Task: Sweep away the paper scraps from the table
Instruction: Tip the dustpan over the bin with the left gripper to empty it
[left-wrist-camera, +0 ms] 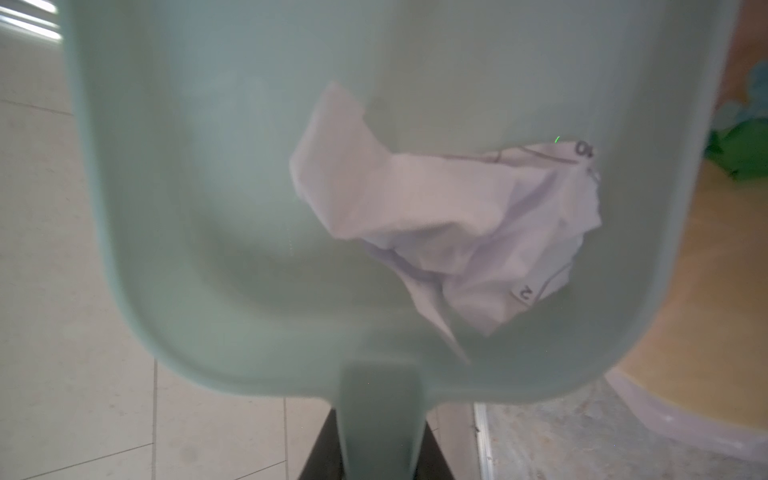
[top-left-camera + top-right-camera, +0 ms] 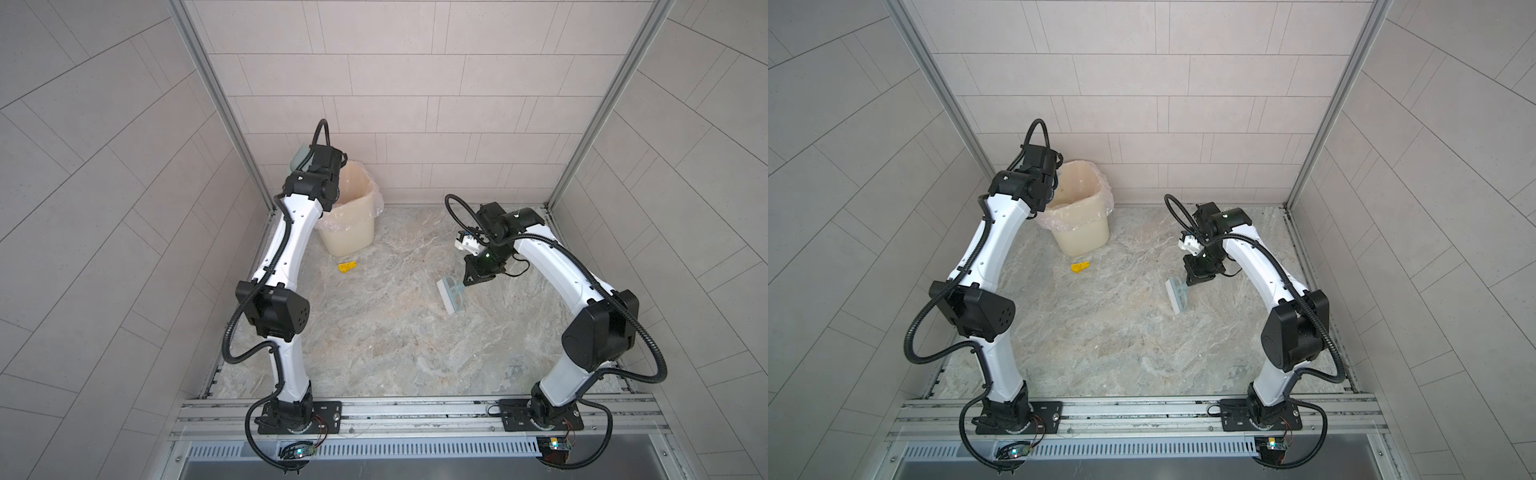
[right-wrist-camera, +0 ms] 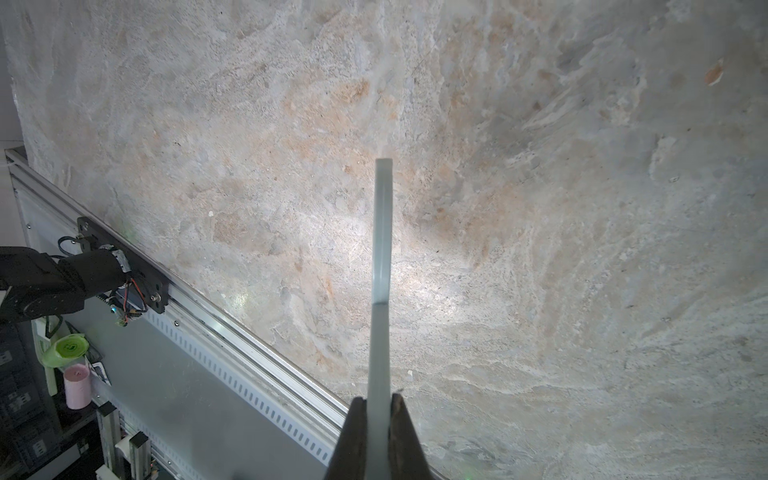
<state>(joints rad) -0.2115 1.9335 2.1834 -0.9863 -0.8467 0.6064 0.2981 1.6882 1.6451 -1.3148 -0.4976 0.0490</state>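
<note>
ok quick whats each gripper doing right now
left gripper: closed on the dustpan handle, white paper scrap inside it
right gripper: closed on the hand brush handle

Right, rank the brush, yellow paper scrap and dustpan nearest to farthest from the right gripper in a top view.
1. brush: held by the right gripper, right of centre.
2. yellow paper scrap: on the table, left of centre, in front of the bin.
3. dustpan: raised at the far left, by the bin.
</note>
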